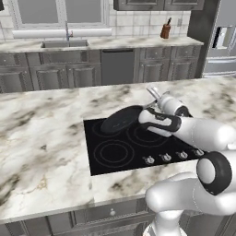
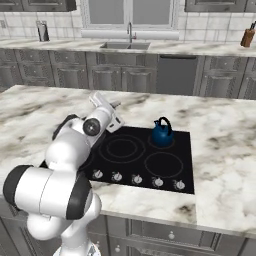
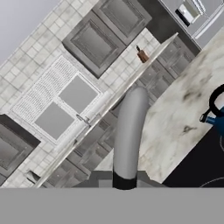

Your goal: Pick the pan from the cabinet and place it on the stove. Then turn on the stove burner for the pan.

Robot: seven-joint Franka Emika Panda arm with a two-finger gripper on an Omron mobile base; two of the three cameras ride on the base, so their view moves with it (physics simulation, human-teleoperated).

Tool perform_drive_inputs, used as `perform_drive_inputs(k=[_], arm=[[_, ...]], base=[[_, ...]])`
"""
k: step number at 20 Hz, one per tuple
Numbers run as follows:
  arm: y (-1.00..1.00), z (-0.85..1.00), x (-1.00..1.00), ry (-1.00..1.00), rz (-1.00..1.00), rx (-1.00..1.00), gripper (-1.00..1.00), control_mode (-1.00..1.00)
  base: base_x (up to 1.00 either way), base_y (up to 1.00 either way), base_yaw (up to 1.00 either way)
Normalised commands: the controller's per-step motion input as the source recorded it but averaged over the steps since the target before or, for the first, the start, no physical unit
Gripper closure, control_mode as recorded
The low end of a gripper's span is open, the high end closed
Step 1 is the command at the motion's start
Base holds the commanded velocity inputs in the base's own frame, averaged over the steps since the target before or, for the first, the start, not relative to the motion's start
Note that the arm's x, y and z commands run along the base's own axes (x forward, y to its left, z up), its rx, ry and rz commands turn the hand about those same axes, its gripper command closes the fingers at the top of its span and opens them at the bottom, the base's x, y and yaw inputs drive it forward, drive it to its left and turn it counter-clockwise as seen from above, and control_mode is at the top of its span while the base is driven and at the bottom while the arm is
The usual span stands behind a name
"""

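Over the stove (image 1: pixel 115 152), pan (image 1: pixel 120 119) in fingers (image 3: pixel 101 178) (no legible labels)

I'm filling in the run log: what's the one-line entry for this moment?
phase: placing | end effector: shut on pan handle | pan: tilted over stove rear-left burner | kettle: on stove | knobs: untouched

both base views look down from behind, sharing the stove (image 1: pixel 138 145); the hand view, rolled, faces the far wall.

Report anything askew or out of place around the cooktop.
The pan hangs tilted over the stove's far-left corner, its handle in the tool, not flat on a burner. The kettle stands upright on a far burner. Nothing spilled.
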Motion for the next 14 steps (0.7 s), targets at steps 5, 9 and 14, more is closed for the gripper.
perform_drive_inputs(k=[5,9,14], arm=[[0.11,-0.02,0.04,-0.03,0.00,-0.04,1.00,-1.00],[0.07,-0.01,0.07,-0.09,0.00,-0.01,1.00,-1.00],[0.00,-0.09,0.03,-0.07,0.00,0.00,1.00,-1.00]], base=[[0.00,0.00,0.00],[0.00,0.00,0.00],[0.00,0.00,0.00]])
